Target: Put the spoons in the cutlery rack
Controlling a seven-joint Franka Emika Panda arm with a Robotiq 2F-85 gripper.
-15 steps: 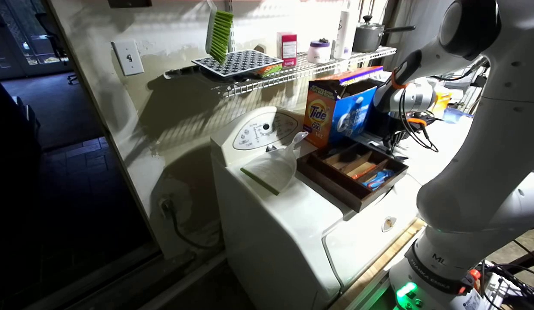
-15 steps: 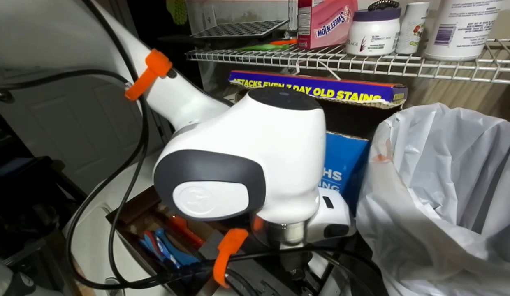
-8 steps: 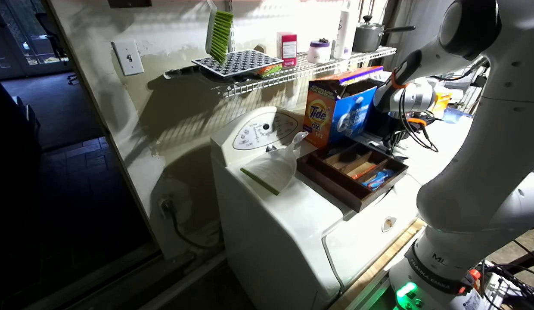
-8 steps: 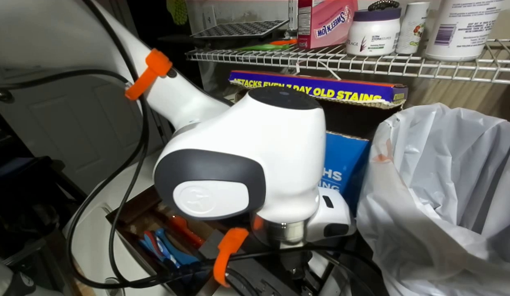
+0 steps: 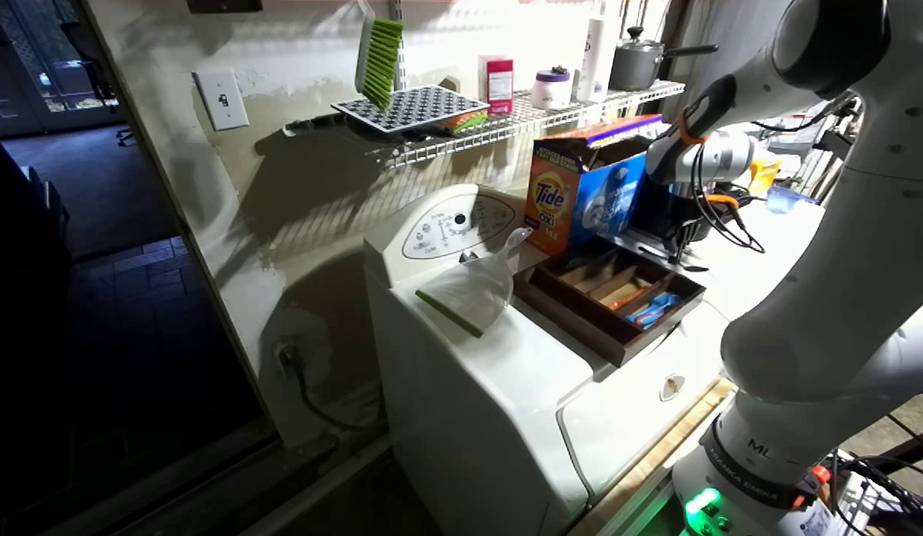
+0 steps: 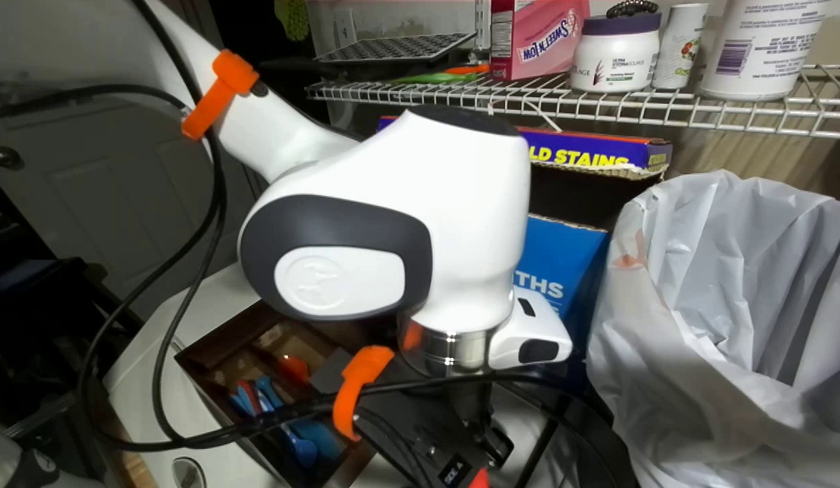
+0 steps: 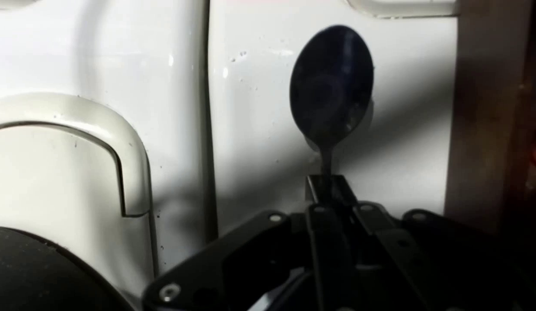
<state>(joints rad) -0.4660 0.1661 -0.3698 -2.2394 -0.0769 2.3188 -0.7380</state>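
A dark spoon (image 7: 332, 86) juts bowl-first from the gripper (image 7: 329, 188), which is clenched on its neck over a white appliance (image 7: 259, 129), outside the rack (image 5: 569, 320). Over the last half second the arm (image 6: 460, 224) has risen, visibly in both exterior views; the grasp looks made and the lift begun, though how far the spoon clears the surface cannot be told. The rack, its destination, has not shifted and lies near, to the left of the gripper in both exterior views. In an exterior view the raised arm bares more of the blue cutlery (image 6: 305, 446) toward the rack's near end, with an orange piece (image 6: 295, 368) farther in. The placing is yet to come and will likely call for more height over the rack's wall, a move across and a release above a compartment; held only at the neck, the spoon could twist and its bowl clip the rim. Beyond the rack stands a Tide box (image 5: 554, 197); in an exterior view, a lined bin (image 6: 718, 305) stands at right.
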